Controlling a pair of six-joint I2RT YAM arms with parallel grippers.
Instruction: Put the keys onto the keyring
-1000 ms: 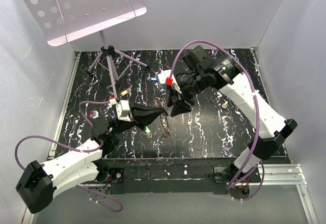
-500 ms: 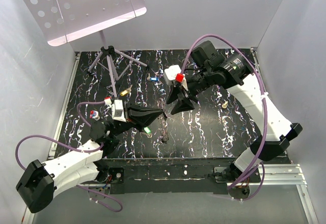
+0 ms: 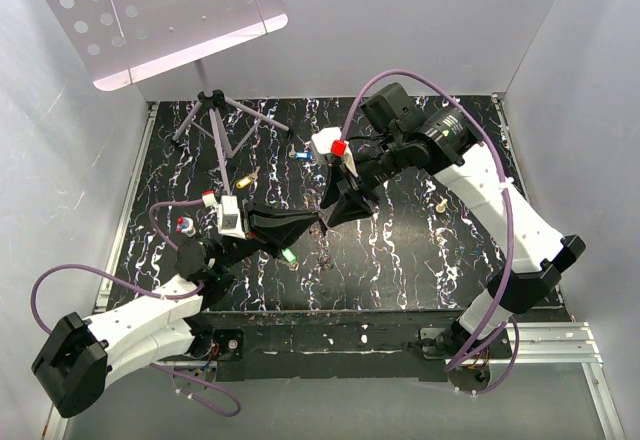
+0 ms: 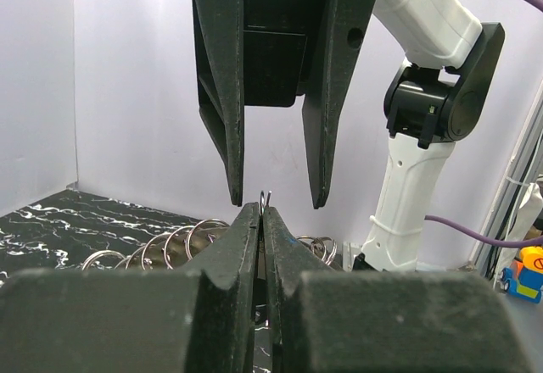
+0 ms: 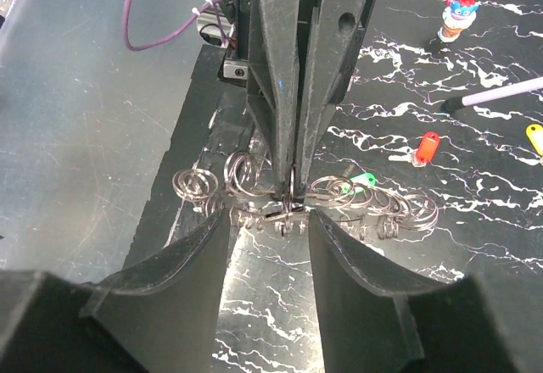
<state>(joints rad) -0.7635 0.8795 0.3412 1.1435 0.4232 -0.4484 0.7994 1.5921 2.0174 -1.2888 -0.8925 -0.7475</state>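
Left pincer pinches keyring, a cluster of silvery wire loops; right pincer gapes wide.

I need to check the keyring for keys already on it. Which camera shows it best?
Right wrist: the keyring hangs spread out in the air at the tip of the left claw. Left wrist shows only a few loops behind that claw; top external, a faint glint.

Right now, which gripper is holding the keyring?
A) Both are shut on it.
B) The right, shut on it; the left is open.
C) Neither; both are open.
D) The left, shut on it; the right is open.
D: the left gripper has its fingers pressed together on a wire of the keyring, while the right gripper stands open, a finger either side of that tip.
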